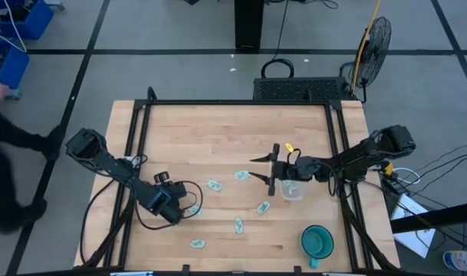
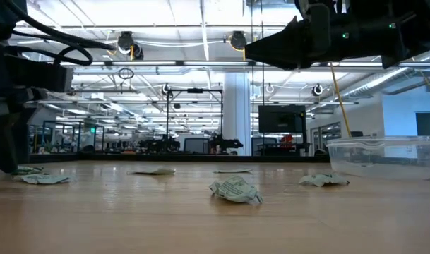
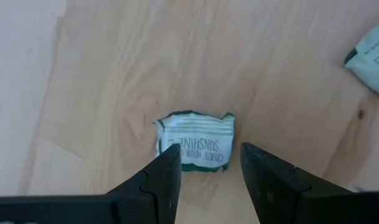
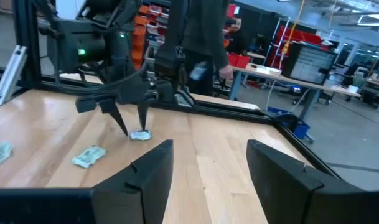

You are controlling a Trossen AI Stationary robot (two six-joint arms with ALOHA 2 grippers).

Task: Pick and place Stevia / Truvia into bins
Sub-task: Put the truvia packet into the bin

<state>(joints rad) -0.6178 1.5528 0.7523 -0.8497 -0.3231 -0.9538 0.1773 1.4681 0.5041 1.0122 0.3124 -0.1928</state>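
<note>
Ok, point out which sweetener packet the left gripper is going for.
The packet lying between the left gripper's open fingers, at the table's left side. The other packets lie loose farther right, with no fingers around them.

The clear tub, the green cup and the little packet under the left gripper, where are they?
clear tub (image 1: pixel 292 190): high view, on its see-through rim.
green cup (image 1: pixel 317 241): high view, on its round inside.
packet (image 3: pixel 194 140): left wrist view, on its printed face.

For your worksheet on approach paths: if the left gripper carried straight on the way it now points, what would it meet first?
The left gripper, open, points down at a sweetener packet lying between its fingers, so it would probably meet that packet first, then the table.
</note>
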